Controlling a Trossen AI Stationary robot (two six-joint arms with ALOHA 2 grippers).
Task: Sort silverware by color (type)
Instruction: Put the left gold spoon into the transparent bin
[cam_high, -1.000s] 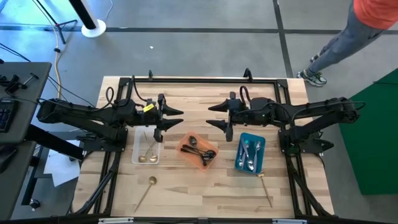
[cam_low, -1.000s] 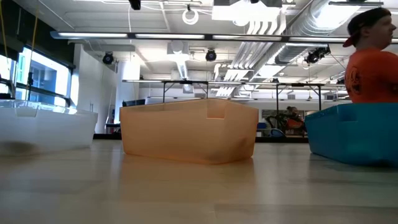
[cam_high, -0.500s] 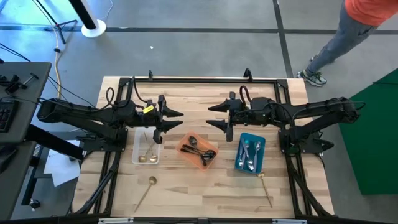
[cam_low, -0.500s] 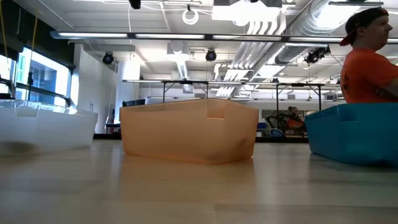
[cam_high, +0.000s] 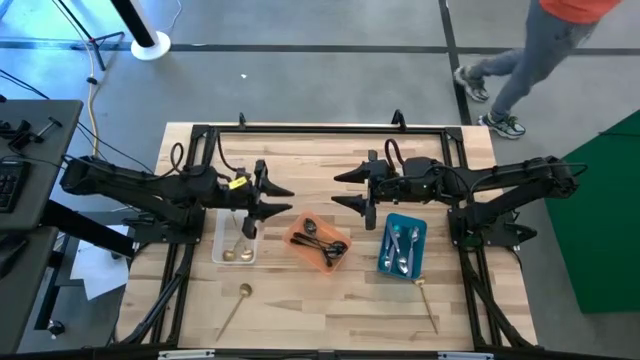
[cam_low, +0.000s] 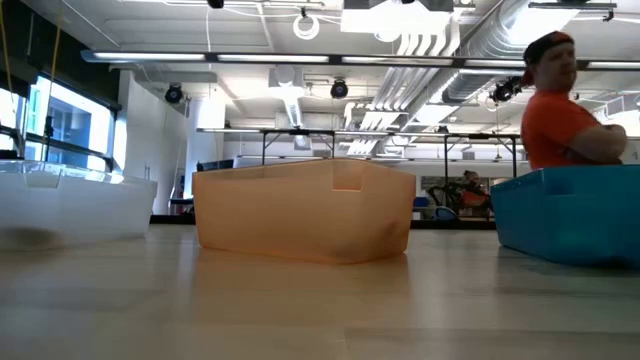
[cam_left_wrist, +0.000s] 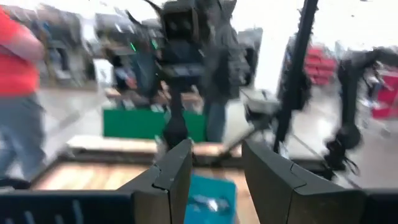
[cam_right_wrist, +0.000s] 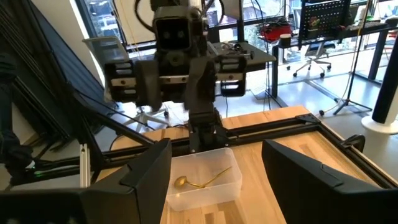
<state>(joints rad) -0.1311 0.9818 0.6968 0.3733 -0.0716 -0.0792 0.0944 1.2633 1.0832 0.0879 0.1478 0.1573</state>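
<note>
The left gripper (cam_high: 268, 201), fingers part open and empty, has dipped toward the clear plastic tray (cam_high: 222, 244) holding slim gold spoons (cam_high: 238, 250); two gold spoons lie unsorted near the worktop's front edge.

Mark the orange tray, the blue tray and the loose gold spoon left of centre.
orange tray (cam_high: 297, 240), high view, bare left corner.
blue tray (cam_high: 388, 232), high view, left rim.
loose gold spoon (cam_high: 244, 291), high view, bowl.

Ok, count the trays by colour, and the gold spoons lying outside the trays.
Clear tray: 1
Orange tray: 1
Blue tray: 1
Gold spoons outside the trays: 2
Total: 5
</note>
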